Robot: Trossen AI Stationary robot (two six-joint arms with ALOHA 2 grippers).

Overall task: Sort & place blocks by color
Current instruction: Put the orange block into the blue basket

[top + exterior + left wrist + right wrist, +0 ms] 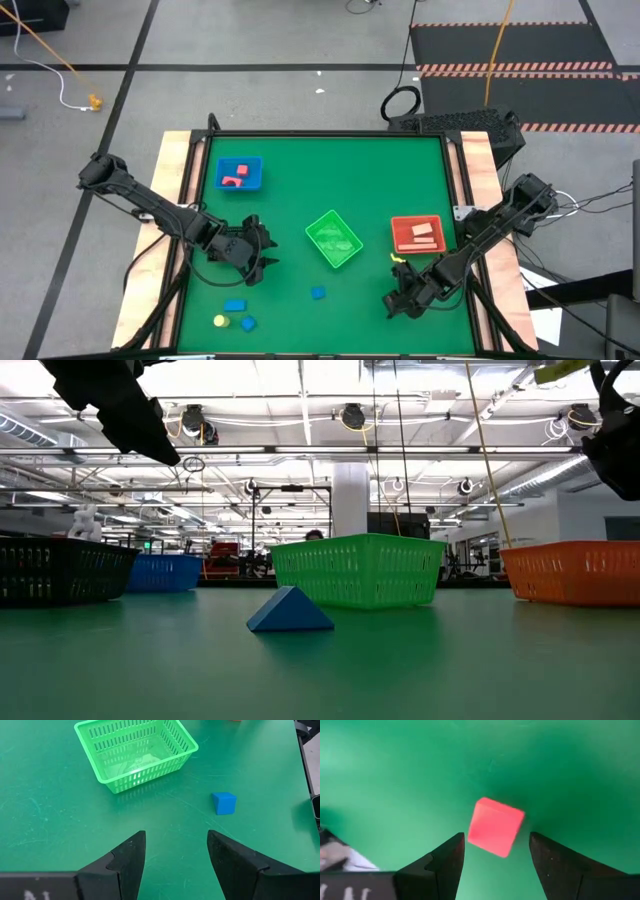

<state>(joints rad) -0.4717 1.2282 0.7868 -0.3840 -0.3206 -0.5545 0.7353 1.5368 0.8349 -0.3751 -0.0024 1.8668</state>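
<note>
My right claw (496, 857) hangs half open over a red cube (495, 826) at the near right of the green bench (380, 170), not touching it. My left claw (176, 852), half open and empty, waits near the blue cube (223, 802).

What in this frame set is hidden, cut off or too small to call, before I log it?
- Red block: right wrist view only; in the high view the right gripper covers it.
- Black bin: low view only, cut by the edge; in the high view the left arm seems to cover it.
- Green bin: contents too small to call.
- Yellow block: shape too small.
</note>
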